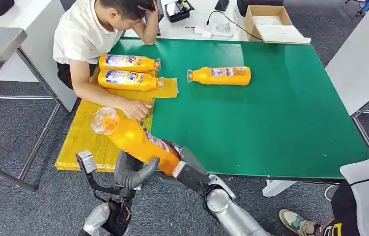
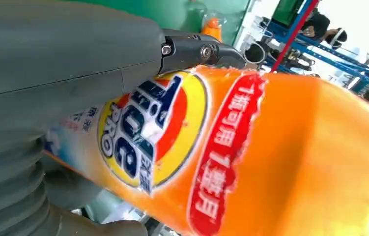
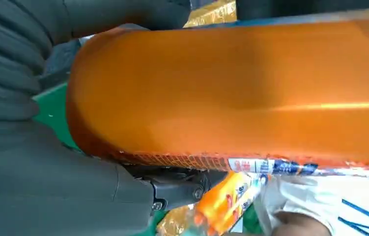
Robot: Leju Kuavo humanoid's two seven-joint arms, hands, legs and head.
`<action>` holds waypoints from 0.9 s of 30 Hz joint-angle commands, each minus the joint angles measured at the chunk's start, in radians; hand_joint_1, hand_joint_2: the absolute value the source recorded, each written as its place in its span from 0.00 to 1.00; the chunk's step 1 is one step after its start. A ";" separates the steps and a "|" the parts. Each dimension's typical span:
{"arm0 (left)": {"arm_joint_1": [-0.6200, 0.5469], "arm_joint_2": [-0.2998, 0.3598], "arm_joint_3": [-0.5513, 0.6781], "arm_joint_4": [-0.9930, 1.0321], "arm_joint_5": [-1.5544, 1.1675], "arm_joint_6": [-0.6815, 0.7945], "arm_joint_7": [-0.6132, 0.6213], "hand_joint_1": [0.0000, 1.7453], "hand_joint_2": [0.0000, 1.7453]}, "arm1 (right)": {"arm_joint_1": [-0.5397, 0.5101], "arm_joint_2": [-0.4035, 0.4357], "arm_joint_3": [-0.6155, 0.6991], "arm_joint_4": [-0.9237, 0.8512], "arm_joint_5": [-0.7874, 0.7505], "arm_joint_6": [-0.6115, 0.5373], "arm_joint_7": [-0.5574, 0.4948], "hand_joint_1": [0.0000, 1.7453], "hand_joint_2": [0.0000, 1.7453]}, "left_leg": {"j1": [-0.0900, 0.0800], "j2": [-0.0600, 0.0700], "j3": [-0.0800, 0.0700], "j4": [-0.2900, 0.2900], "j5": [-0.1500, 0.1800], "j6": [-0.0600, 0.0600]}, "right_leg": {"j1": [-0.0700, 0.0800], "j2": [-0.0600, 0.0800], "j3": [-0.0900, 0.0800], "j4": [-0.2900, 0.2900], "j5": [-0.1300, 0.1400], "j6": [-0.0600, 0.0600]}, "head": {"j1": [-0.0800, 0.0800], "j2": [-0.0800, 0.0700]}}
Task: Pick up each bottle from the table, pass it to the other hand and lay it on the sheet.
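An orange detergent bottle (image 1: pixel 133 139) is held tilted over the near left corner of the table, its clear cap pointing up and away over the yellow sheet (image 1: pixel 81 142). My left hand (image 1: pixel 129 172) is open around its lower body, thumb off the label (image 2: pixel 157 128). My right hand (image 1: pixel 184 169) grips the bottle's base from the other side, and the bottle's orange body (image 3: pixel 231 93) lies across that palm. Two more orange bottles (image 1: pixel 128 63) (image 1: pixel 129 79) lie side by side on the sheet's far end. Another bottle (image 1: pixel 220 75) lies on the green table (image 1: pixel 270 128).
A person in a white shirt sits at the table's far left, with one hand (image 1: pixel 137 109) resting on the sheet close to the held bottle's cap. A cardboard box (image 1: pixel 268 22) stands beyond the table. Another person's shoe (image 1: pixel 295 223) is at the near right.
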 commanded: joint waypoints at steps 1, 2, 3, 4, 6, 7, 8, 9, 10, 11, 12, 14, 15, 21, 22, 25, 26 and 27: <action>-0.037 0.012 -0.011 0.018 -0.004 -0.005 0.001 0.00 1.00 | -0.056 -0.014 0.103 0.087 0.015 0.007 -0.003 1.00 1.00 | 0.002 0.001 0.007 0.000 -0.003 -0.002 | 0.003 0.001 0.007 -0.001 -0.002 -0.004 | 0.001 0.000; -0.037 0.012 -0.011 0.018 -0.004 -0.005 0.001 0.00 1.00 | -0.056 -0.014 0.103 0.087 0.015 0.007 -0.003 1.00 1.00 | 0.001 0.001 0.003 0.000 -0.001 -0.001 | 0.001 0.000 0.003 -0.001 -0.001 -0.002 | 0.000 0.000; -0.037 0.012 -0.011 0.018 -0.004 -0.005 0.001 0.00 1.00 | -0.056 -0.014 0.103 0.087 0.015 0.007 -0.003 1.00 1.00 | 0.001 0.001 0.005 0.000 -0.002 -0.002 | 0.002 0.000 0.004 0.000 -0.002 -0.003 | 0.000 0.000; -0.037 0.012 -0.011 0.018 -0.004 -0.005 0.001 0.00 1.00 | -0.056 -0.014 0.103 0.087 0.015 0.007 -0.003 1.00 1.00 | 0.002 0.000 0.004 0.000 -0.001 -0.002 | 0.002 -0.001 0.004 -0.001 -0.001 -0.003 | 0.000 0.000; -0.037 0.012 -0.011 0.018 -0.004 -0.005 0.001 0.00 1.00 | -0.056 -0.014 0.103 0.087 0.015 0.007 -0.003 1.00 1.00 | 0.001 0.000 0.002 0.000 0.000 -0.001 | 0.001 0.000 0.002 -0.001 0.000 -0.001 | 0.000 0.000; -0.037 0.012 -0.011 0.018 -0.004 -0.005 0.001 0.00 1.00 | -0.056 -0.014 0.103 0.087 0.015 0.007 -0.003 1.00 1.00 | 0.001 0.000 0.003 0.000 -0.001 -0.002 | 0.002 0.000 0.003 -0.001 -0.001 -0.002 | 0.000 0.000; -0.041 0.008 -0.008 0.023 -0.003 -0.004 -0.001 0.00 1.00 | -0.064 -0.017 0.117 0.090 0.029 0.005 -0.005 1.00 1.00 | 0.002 0.001 0.005 0.000 -0.002 -0.002 | 0.002 0.000 0.005 0.000 -0.002 -0.003 | 0.000 0.000; -0.045 0.006 -0.005 0.025 -0.001 -0.004 -0.002 0.00 1.00 | -0.066 -0.015 0.123 0.095 0.032 0.004 -0.005 1.00 1.00 | 0.001 0.000 0.002 -0.001 0.000 -0.001 | 0.001 0.000 0.002 -0.001 0.000 -0.001 | 0.000 0.000; -0.049 0.001 0.000 0.028 0.006 -0.002 -0.003 0.00 1.00 | -0.071 -0.010 0.133 0.102 0.035 0.004 -0.005 1.00 1.00 | 0.001 0.000 0.004 0.000 -0.001 -0.002 | 0.002 0.000 0.004 -0.001 -0.001 -0.002 | 0.000 0.000; -0.051 -0.001 0.002 0.030 0.011 -0.001 -0.003 0.00 1.00 | -0.073 -0.009 0.139 0.105 0.040 0.002 -0.006 1.00 1.00 | 0.001 0.000 0.002 0.000 -0.001 -0.001 | 0.001 0.000 0.002 0.000 -0.001 -0.002 | 0.000 0.000; -0.054 -0.005 0.007 0.029 0.018 -0.001 -0.006 0.00 1.00 | -0.077 -0.008 0.146 0.110 0.040 0.002 -0.006 1.00 1.00 | 0.001 0.001 0.004 0.000 -0.002 -0.002 | 0.002 0.000 0.004 0.000 -0.002 -0.003 | 0.000 0.000; -0.057 -0.008 0.018 0.023 0.038 -0.006 -0.012 0.00 1.00 | -0.083 -0.007 0.161 0.122 0.039 0.002 -0.006 1.00 1.00 | 0.001 0.001 0.003 0.000 -0.001 -0.001 | 0.002 0.000 0.002 0.000 -0.001 -0.002 | 0.000 0.000; -0.058 -0.008 0.020 0.023 0.040 -0.006 -0.013 0.00 1.00 | -0.084 -0.008 0.163 0.124 0.039 0.002 -0.005 1.00 1.00 | 0.002 0.000 0.004 0.000 -0.001 -0.002 | 0.002 0.000 0.004 0.000 -0.001 -0.002 | 0.000 0.000; -0.067 -0.008 0.031 0.043 0.049 -0.026 -0.030 1.00 1.00 | -0.088 -0.013 0.182 0.126 0.029 0.008 -0.021 1.00 1.00 | 0.002 -0.001 0.004 0.000 -0.001 -0.002 | 0.002 -0.002 0.005 -0.001 -0.001 -0.003 | 0.000 0.000; -0.067 -0.008 0.031 0.043 0.049 -0.026 -0.030 1.00 1.00 | -0.088 -0.013 0.182 0.126 0.029 0.008 -0.021 1.00 1.00 | 0.002 -0.001 0.003 0.000 -0.001 -0.002 | 0.002 -0.001 0.003 -0.001 -0.001 -0.002 | 0.000 0.000; -0.059 -0.012 0.028 0.038 0.034 -0.024 -0.040 1.00 1.00 | -0.069 -0.022 0.186 0.109 0.022 0.014 -0.037 0.54 1.00 | 0.002 -0.001 0.004 0.000 -0.001 -0.002 | 0.002 -0.002 0.004 -0.001 -0.002 -0.003 | 0.000 0.000; -0.057 -0.013 0.026 0.037 0.032 -0.024 -0.041 1.00 1.00 | -0.064 -0.025 0.187 0.108 0.021 0.014 -0.040 0.33 1.00 | 0.001 -0.001 0.003 -0.001 -0.001 -0.001 | 0.002 -0.002 0.003 -0.001 -0.001 -0.002 | 0.000 0.000; -0.057 -0.014 0.025 0.037 0.032 -0.024 -0.041 1.00 1.00 | -0.060 -0.028 0.188 0.105 0.021 0.013 -0.045 0.12 1.00 | 0.001 -0.001 0.002 -0.001 0.000 -0.001 | 0.001 -0.002 0.002 -0.001 -0.001 -0.001 | 0.000 0.000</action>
